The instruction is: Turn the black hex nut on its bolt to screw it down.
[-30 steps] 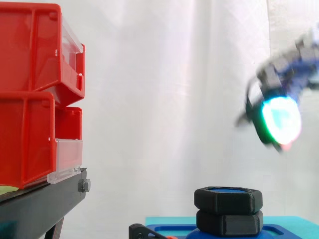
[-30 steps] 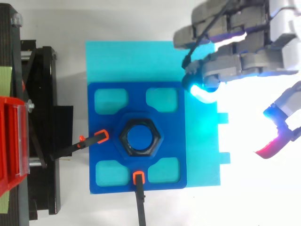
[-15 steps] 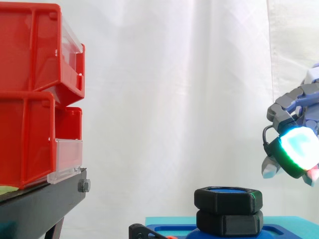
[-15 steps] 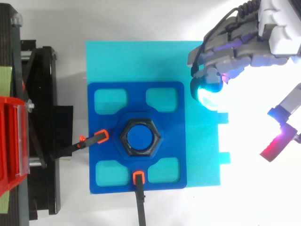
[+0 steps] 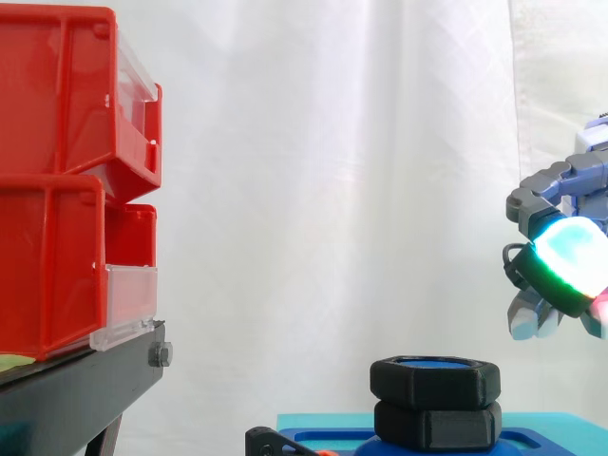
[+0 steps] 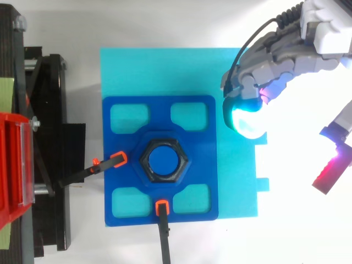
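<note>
- One hand (image 6: 286, 52) hangs released, gripping nothing: its fingers are loosely bent and its thumb splays well apart. Its glowing fingertips (image 6: 245, 118) are over the cyan base (image 6: 154, 69), just beside the blue plate (image 6: 126, 143).
- In the side view the hand (image 5: 556, 190) sits above and to the right of the black hex nut (image 5: 435, 380), well apart from it.
- The nut (image 6: 144, 162) rings the blue bolt (image 6: 164, 160) at the plate's centre, stacked on a second black hex piece (image 5: 437, 425).
- To turn it well, I judge the hand should centre over the bolt, descend, and set its pads on opposite flats before twisting.
- Two orange-tipped clamps (image 6: 118, 159) pin the plate, and the fingers should steer clear of them.
</note>
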